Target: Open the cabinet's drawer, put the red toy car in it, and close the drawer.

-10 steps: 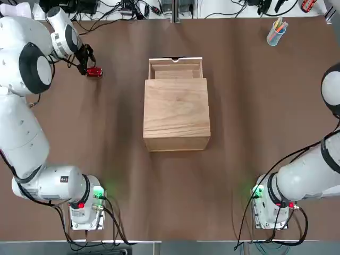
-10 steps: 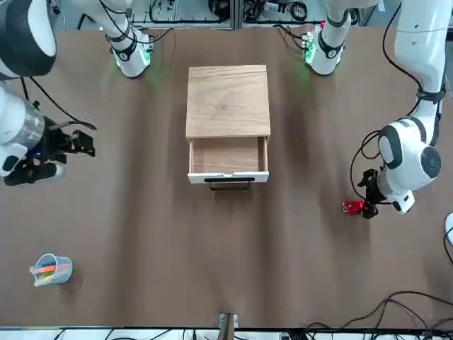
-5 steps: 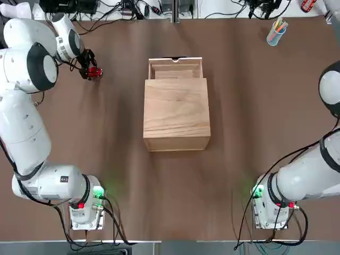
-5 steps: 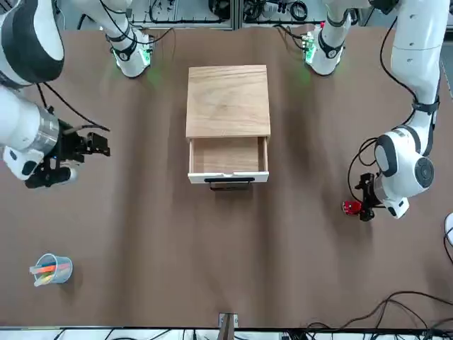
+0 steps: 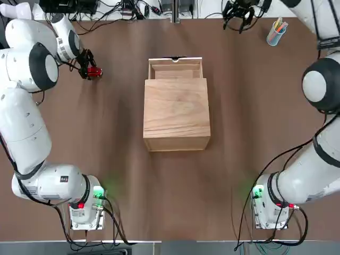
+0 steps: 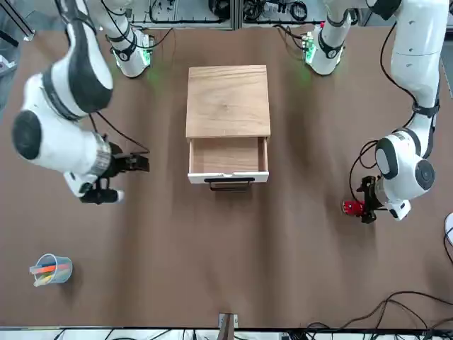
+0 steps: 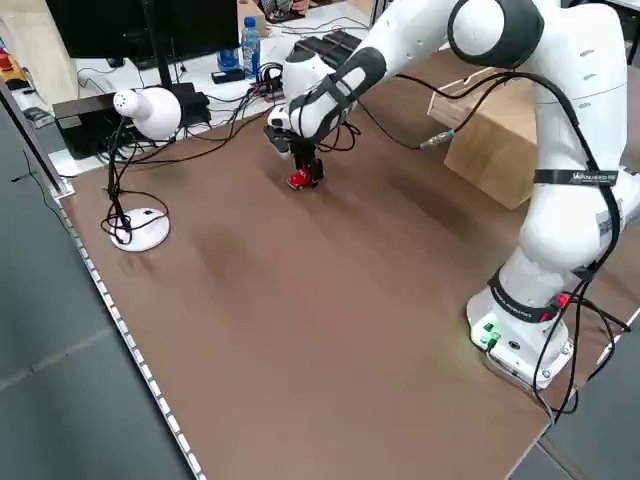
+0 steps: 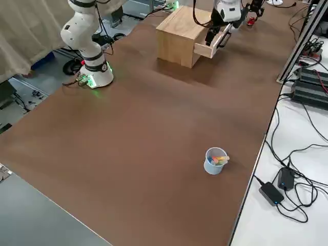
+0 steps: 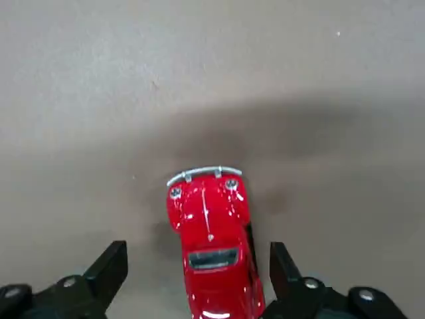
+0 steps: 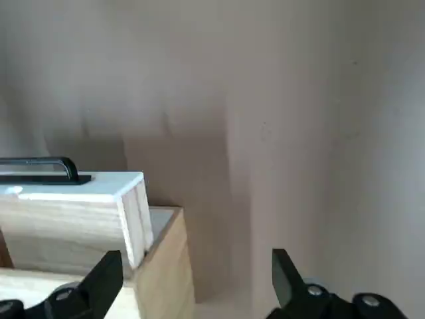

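Left tool (image 5: 91, 68), upper left overhead, sat wide around red toy car (image 5: 94, 71); right tool (image 5: 241, 18), top right, wide.

The 2 arms (image 5: 24, 119) are white with dark grey joint bands.

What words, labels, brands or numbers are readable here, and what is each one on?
No text reads clearly enough to quote.
Black band on the left arm: pale lettering, too blurred to read.
Bottle with a blue label: any print too small to read.
Cabinet, drawer and red toy car: none seen.
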Motion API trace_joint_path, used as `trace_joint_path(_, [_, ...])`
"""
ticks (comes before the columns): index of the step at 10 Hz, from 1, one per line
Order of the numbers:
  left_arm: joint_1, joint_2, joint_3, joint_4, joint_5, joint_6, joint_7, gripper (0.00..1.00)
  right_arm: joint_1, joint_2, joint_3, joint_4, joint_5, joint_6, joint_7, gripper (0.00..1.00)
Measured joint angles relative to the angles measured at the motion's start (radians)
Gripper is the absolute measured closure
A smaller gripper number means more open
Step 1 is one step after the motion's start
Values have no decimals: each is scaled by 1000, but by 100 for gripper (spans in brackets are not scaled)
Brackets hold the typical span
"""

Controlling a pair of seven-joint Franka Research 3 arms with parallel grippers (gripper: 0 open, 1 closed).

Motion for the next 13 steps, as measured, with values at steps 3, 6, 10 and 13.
trace_joint_path(3, [1, 6, 0, 8, 0, 13, 0, 46, 11, 38, -3, 1, 101, 32, 12, 0])
trace_joint_path(6, [-3, -7, -3, 29, -3, 15, -4, 57, 12, 57, -3, 2, 136, 86, 11, 0])
trace_joint_path(10, [-38, -205, -73, 46, -3, -121, -94, 57, 15, 59, -2, 4, 137, 214, 11, 0])
trace_joint_path(13, [-67, -315, -247, 45, 67, -194, -348, 57, 47, 90, -1, 3, 137, 288, 14, 2])
